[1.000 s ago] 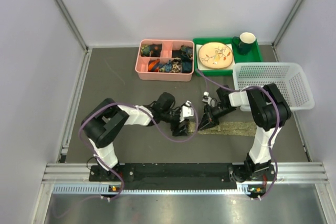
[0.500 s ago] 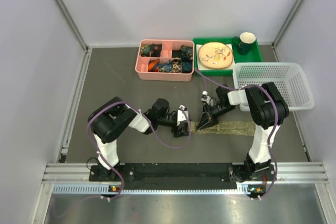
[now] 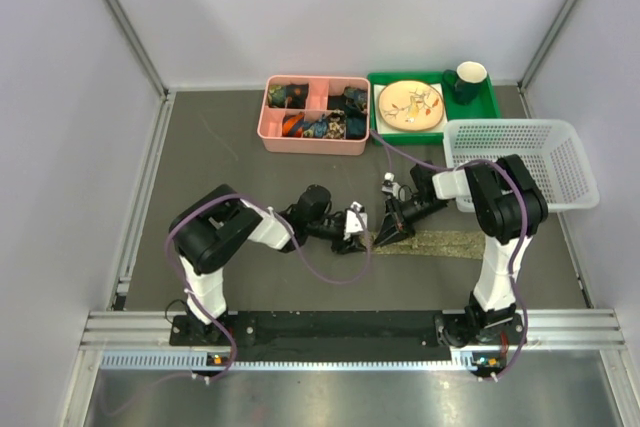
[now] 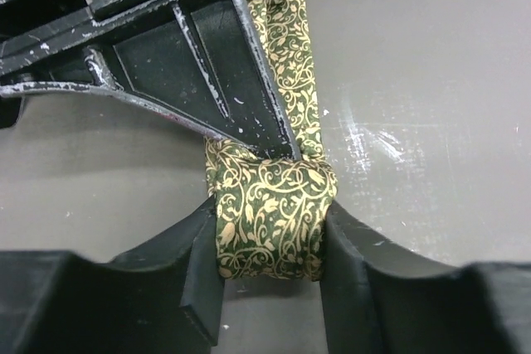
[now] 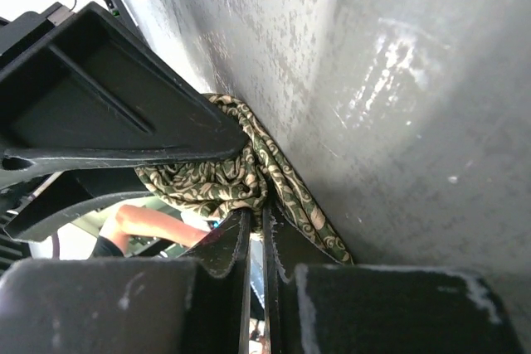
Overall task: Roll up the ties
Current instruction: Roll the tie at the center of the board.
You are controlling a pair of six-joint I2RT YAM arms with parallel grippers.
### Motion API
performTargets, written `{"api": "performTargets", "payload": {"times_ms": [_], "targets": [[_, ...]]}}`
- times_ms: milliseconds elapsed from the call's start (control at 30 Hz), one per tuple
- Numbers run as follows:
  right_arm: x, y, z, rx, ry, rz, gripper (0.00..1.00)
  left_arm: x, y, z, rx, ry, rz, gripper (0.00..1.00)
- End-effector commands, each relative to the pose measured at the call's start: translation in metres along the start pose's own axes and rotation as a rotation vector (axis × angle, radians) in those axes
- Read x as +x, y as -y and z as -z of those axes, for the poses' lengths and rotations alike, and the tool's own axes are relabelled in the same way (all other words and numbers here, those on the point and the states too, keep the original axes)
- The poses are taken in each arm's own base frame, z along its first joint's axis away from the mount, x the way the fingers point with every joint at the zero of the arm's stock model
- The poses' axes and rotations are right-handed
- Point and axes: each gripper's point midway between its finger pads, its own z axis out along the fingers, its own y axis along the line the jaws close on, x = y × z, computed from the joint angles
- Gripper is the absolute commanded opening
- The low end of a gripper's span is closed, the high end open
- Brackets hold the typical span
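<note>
Clamping rolled tie [image 4: 270, 217]: left fingers [image 4: 197, 275]; right wrist view alone shows right fingers [image 5: 220, 250] pinched shut on tie fold.

Bright, even light; glare streaks the table [image 5: 398, 64].

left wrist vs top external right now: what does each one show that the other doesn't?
Left wrist only: the rolled end of the tie wedged in the left gripper, its gold vine print, and the right gripper on the strip just behind the roll. Top external only: the unrolled length lying flat toward the right, plus pink organizer, green tray, plate, mug and white basket. Both: the two grippers meeting at the tie's left end on the grey table.
</note>
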Motion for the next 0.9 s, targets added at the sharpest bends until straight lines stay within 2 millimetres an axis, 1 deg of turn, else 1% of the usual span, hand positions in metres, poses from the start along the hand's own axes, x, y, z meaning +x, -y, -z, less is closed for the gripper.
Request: {"api": "performTargets", "payload": {"times_ms": [0,33,67,100,133,167,200,233,267,300,333,367,400,467,500,533,600,667,700,733,767,833,867], "targets": [[0.001,0.032,-0.006,0.151,0.008,-0.054,0.00,0.001,0.003,0.001,0.034,-0.083,0.009,0.28],[0.000,0.028,-0.004,0.141,0.016,-0.047,0.02,0.012,0.007,0.005,0.045,-0.147,0.055,0.24],[-0.002,0.024,-0.003,0.135,0.024,-0.031,0.09,0.016,0.008,0.008,0.049,-0.178,0.070,0.20],[-0.005,0.014,0.001,0.120,0.043,-0.002,0.12,0.019,0.009,0.011,0.053,-0.208,0.073,0.17],[-0.007,0.006,0.006,0.092,0.056,0.010,0.19,0.021,0.008,0.014,0.051,-0.239,0.082,0.15],[-0.009,0.001,0.009,0.084,0.070,0.024,0.23,0.030,0.015,0.019,0.068,-0.286,0.113,0.13],[-0.009,-0.004,0.013,0.075,0.078,0.034,0.25,0.034,0.017,0.022,0.069,-0.311,0.121,0.09],[-0.011,-0.016,0.021,0.056,0.099,0.077,0.28,0.035,0.016,0.023,0.067,-0.329,0.129,0.08],[-0.012,-0.018,0.026,0.053,0.113,0.081,0.33,0.038,0.016,0.025,0.062,-0.353,0.141,0.06],[-0.011,-0.022,0.031,0.048,0.121,0.093,0.35,0.043,0.023,0.030,0.078,-0.392,0.186,0.04],[-0.008,-0.029,0.036,0.039,0.125,0.115,0.36,0.042,0.022,0.029,0.073,-0.404,0.196,0.03],[-0.006,-0.030,0.039,0.038,0.132,0.118,0.40,0.043,0.021,0.030,0.064,-0.426,0.202,0.02],[-0.005,-0.032,0.041,0.037,0.137,0.125,0.41,0.046,0.023,0.033,0.063,-0.452,0.213,0.01],[0.000,-0.036,0.043,0.028,0.137,0.129,0.44,0.043,0.022,0.032,0.048,-0.472,0.205,0.00],[0.001,-0.038,0.043,0.015,0.135,0.128,0.45,0.046,0.023,0.034,0.038,-0.499,0.216,0.00],[0.002,-0.041,0.042,-0.010,0.135,0.128,0.49,0.042,0.020,0.031,0.030,-0.508,0.204,0.00],[0.000,-0.046,0.041,-0.034,0.147,0.105,0.57,0.046,0.020,0.031,0.008,-0.550,0.209,0.00],[-0.004,-0.047,0.039,-0.048,0.157,0.111,0.58,0.043,0.020,0.027,0.000,-0.568,0.213,0.00],[-0.004,-0.046,0.034,-0.050,0.142,0.101,0.58,0.040,0.016,0.025,-0.017,-0.577,0.213,0.00],[-0.006,-0.045,0.033,-0.042,0.140,0.107,0.58,0.041,0.021,0.024,-0.007,-0.598,0.216,0.00],[-0.006,-0.044,0.030,-0.035,0.131,0.111,0.57,0.041,0.021,0.023,-0.011,-0.608,0.216,0.00],[-0.005,-0.037,0.024,-0.014,0.111,0.112,0.53,0.039,0.020,0.020,-0.022,-0.622,0.210,0.00],[-0.005,-0.035,0.022,-0.009,0.106,0.121,0.51,0.043,0.022,0.021,-0.017,-0.641,0.216,0.00]]}}
